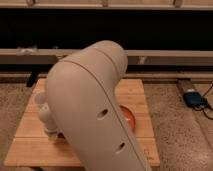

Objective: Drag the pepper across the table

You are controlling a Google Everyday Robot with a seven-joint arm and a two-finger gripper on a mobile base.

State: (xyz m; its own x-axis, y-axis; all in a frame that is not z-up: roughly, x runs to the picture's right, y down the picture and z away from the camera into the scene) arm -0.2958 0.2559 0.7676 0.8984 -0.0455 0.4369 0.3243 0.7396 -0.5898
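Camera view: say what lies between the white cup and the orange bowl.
In this view the robot's arm fills the stretch between white cup and orange bowl, hiding the table; the gripper is down beside the cup.
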